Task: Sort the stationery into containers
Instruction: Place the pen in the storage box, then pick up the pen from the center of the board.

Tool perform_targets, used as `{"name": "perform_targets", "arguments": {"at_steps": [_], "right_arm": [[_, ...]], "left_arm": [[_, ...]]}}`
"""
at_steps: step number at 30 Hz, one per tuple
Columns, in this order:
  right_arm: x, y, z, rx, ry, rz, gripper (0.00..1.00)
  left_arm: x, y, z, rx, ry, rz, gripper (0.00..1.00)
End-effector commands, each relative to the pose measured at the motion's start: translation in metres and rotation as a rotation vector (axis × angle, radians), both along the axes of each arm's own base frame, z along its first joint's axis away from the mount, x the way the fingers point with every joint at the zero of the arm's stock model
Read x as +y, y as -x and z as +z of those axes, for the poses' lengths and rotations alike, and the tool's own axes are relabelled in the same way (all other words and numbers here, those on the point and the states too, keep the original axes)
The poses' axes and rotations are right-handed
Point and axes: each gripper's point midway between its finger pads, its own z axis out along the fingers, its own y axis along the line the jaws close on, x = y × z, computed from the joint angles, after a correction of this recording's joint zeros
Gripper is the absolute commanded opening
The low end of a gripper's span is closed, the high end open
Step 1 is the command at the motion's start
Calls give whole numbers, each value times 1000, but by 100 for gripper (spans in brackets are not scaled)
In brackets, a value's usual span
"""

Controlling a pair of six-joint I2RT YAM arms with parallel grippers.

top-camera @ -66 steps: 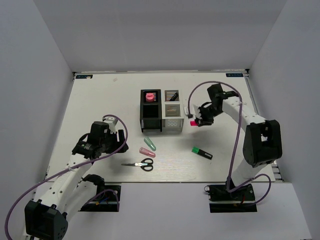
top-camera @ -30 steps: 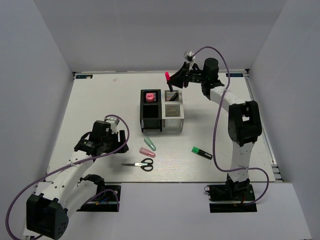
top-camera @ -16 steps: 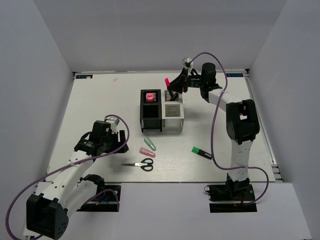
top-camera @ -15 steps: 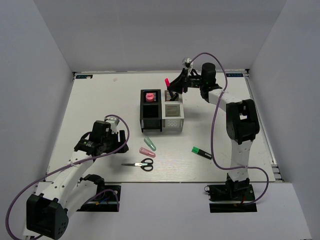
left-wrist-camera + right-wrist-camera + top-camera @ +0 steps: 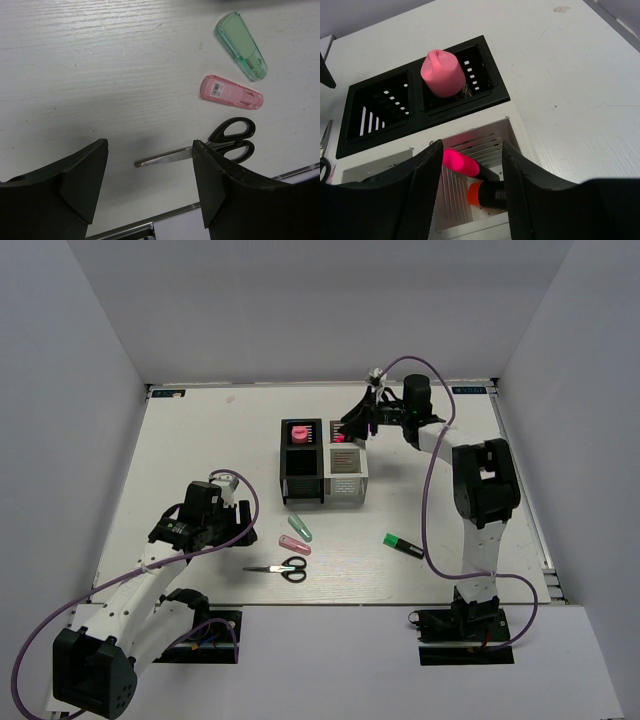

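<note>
My right gripper hangs open just above the back white container. The pink-capped highlighter lies slanted between its fingers, inside that box, over the orange-capped highlighter. The pink tube stands in the back black container. The green-capped highlighter lies on the table to the right. My left gripper is open and empty, low over the table beside the scissors. The pink capsule and the green capsule lie beyond them.
The four boxes stand together mid-table; the front black and front white ones show nothing inside. Scissors and capsules lie in front of the boxes. White walls close in the table on three sides.
My right gripper carried the pink-capped highlighter up over the boxes, then came down over the back white box and opened; the highlighter now sits in the box. The left arm barely moved.
</note>
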Motion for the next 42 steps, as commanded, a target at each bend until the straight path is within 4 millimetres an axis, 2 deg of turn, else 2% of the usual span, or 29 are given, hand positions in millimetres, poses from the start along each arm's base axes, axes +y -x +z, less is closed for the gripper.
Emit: {"name": "perform_targets", "arguments": {"at_steps": [1, 2, 3, 5, 7, 8, 9, 10, 11, 12, 13, 14, 15, 16, 17, 18, 19, 20, 21, 22, 23, 24, 25, 27, 30, 31, 34, 38, 42], "right_arm": [[-4, 3, 44, -90, -29, 0, 54], [-4, 2, 46, -93, -31, -5, 51], [-5, 5, 58, -99, -41, -8, 48], [-7, 8, 67, -48, -53, -26, 33], [-11, 16, 87, -40, -59, -32, 11], [-15, 23, 95, -11, -38, -42, 0], [-21, 18, 112, -19, -16, -110, 0], [-30, 26, 98, 101, 52, -148, 0], [-40, 36, 102, 172, 114, -185, 0], [-50, 32, 112, 171, 147, -230, 19], [-61, 53, 88, 175, 259, -150, 46], [-75, 75, 85, 282, 321, -121, 73], [-88, 102, 79, 386, 421, -103, 90], [-100, 108, 61, 354, 514, -56, 90], [-121, 123, 45, 367, 654, -49, 90], [-132, 144, 16, 438, 726, -23, 90], [-153, 137, 11, 330, 826, -107, 90], [-166, 146, -11, 271, 861, -150, 88], [-182, 194, -56, 318, 946, -116, 81], [-181, 178, -60, 193, 952, -161, 74], [-190, 184, -63, 131, 986, -198, 65], [-190, 193, -71, 134, 1006, -177, 58], [-190, 199, -75, 140, 1025, -159, 44], [-192, 212, -84, 200, 1058, -130, 40], [-194, 220, -97, 234, 1084, -129, 48], [-192, 222, -98, 230, 1085, -127, 54], [-187, 226, -108, 236, 1090, -123, 61], [-178, 233, -124, 243, 1095, -119, 62], [-166, 233, -128, 227, 1076, -138, 62]], "left_arm": [[-3, -5, 9, -31, 16, -9, 79], [-3, -5, 10, -33, 17, -9, 79], [-3, -4, 9, -32, 18, -11, 77], [-4, -4, 10, -36, 23, -12, 72], [-4, -5, 10, -40, 27, -16, 57], [-5, -4, 12, -43, 34, -17, 47], [-5, -5, 12, -43, 31, -15, 16], [-5, -5, 12, -45, 31, -16, 5], [-4, -4, 14, -49, 32, -12, 0], [-4, -4, 13, -47, 31, -12, 0], [-5, -4, 15, -49, 36, -15, 0], [-5, -4, 15, -49, 37, -11, 0], [-5, -4, 15, -52, 37, -12, 9], [-5, -4, 17, -57, 44, -7, 48], [-5, -5, 18, -59, 44, -6, 65], [-5, -4, 18, -57, 42, -5, 74], [-5, -5, 19, -60, 46, -3, 78], [-6, -5, 20, -58, 48, -5, 80], [-7, -5, 21, -57, 53, -11, 80], [-9, -5, 21, -53, 59, -13, 82], [-8, -5, 21, -50, 58, -11, 82], [-9, -4, 21, -48, 60, -16, 82], [-10, -4, 22, -44, 67, -19, 82], [-9, -3, 20, -41, 63, -17, 82], [-10, -2, 20, -46, 66, -18, 82], [-9, -3, 20, -47, 62, -14, 82], [-9, -3, 20, -48, 61, -16, 82], [-8, -3, 20, -43, 61, -13, 82], [-8, -3, 19, -41, 58, -15, 82]]}}
